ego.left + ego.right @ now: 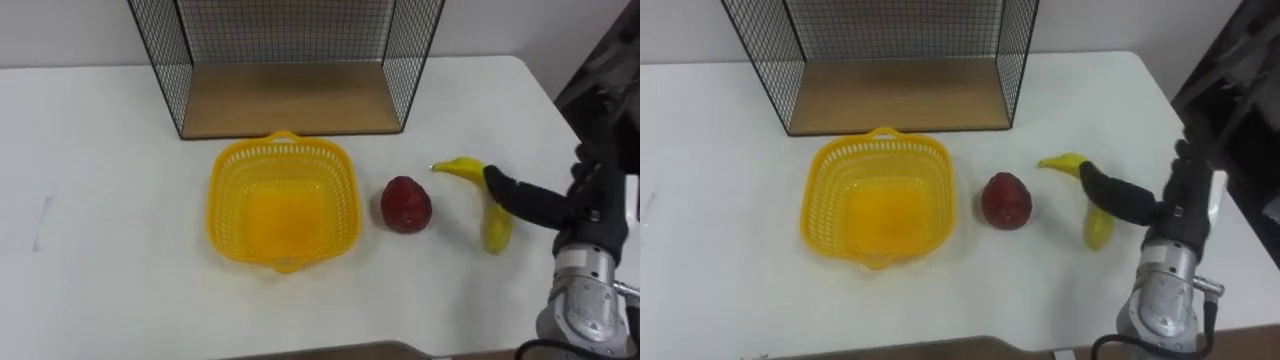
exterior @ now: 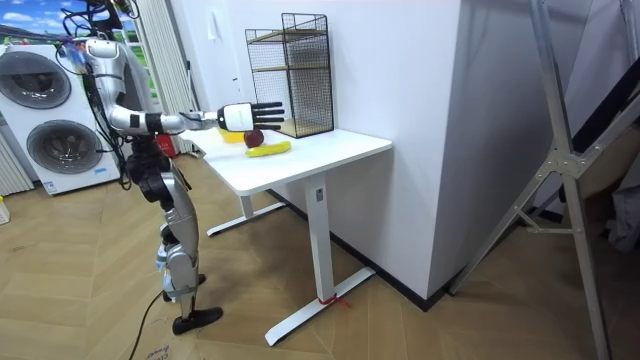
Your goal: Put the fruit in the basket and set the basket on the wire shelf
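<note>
An empty yellow plastic basket (image 1: 216,200) sits on the white table (image 1: 100,150), just in front of the wire shelf (image 1: 290,100) with its wooden floor. A dark red fruit (image 1: 405,204) lies to the right of the basket. Further right lies a yellow banana (image 1: 463,168). My right hand (image 1: 588,205) hovers open over the banana, its dark thumb reaching left across the fruit. In the room view the right hand (image 2: 255,113) is held out over the table with straight fingers, above the banana (image 2: 270,149).
The table's right edge (image 1: 560,100) runs close beside the banana. The shelf is a tall black wire cage (image 2: 290,75) open toward me. I stand at the table's front edge. Washing machines (image 2: 40,110) stand behind me.
</note>
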You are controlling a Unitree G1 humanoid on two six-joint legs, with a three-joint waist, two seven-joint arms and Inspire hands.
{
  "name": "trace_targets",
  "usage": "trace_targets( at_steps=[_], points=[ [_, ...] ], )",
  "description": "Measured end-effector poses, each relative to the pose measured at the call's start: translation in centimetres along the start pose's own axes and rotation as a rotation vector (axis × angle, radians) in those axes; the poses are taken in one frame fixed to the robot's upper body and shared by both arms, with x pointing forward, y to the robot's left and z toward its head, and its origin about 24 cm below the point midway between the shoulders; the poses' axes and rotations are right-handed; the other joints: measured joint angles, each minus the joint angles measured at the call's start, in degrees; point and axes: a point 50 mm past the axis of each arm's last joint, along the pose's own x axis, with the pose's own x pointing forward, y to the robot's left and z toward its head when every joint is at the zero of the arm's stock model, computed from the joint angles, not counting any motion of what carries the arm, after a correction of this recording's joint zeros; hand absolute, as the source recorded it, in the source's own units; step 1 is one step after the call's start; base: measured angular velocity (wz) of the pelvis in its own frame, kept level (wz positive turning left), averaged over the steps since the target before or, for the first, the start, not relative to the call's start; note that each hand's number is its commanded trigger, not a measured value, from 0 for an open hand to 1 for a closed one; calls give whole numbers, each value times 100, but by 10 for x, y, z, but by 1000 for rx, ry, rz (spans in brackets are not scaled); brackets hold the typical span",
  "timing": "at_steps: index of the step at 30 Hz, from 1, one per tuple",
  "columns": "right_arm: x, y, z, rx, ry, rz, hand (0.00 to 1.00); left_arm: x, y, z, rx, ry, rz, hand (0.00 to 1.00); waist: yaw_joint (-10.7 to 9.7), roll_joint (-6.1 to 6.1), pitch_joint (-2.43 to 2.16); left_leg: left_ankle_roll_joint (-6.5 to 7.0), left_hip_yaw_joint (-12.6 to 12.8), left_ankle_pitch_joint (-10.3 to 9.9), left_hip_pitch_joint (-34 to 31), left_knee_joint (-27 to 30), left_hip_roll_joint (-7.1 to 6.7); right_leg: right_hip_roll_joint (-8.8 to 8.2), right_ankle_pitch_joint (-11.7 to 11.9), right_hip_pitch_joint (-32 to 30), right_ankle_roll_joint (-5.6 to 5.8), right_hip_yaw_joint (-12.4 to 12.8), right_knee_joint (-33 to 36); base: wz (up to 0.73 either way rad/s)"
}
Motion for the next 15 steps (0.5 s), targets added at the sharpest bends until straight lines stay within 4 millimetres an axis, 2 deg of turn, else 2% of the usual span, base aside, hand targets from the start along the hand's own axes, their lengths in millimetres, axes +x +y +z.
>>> trace_targets(
  at_steps=[4, 7, 15],
  points=[
    [1, 15, 2, -33, -20, 112, 0, 0, 0, 1, -2, -4, 0, 0, 134, -9, -1, 0, -60, 0, 81, 3, 2, 0, 11, 82, -6, -36, -9, 5],
    [-2, 23, 0, -32, -10, 176, 0, 0, 0, 2, -6, -7, 0, 0, 144, -10, -1, -1, -121, -1, 78, 16, 2, -9, 15, 161, -8, -117, -35, 13],
    [-3, 25, -10, -46, 32, 220, 0, 0, 0, 2, -1, -6, 0, 0, 146, 7, 3, -2, -222, -1, 67, 26, 4, -6, 48, 233, -15, -224, -86, 7]
  ],
)
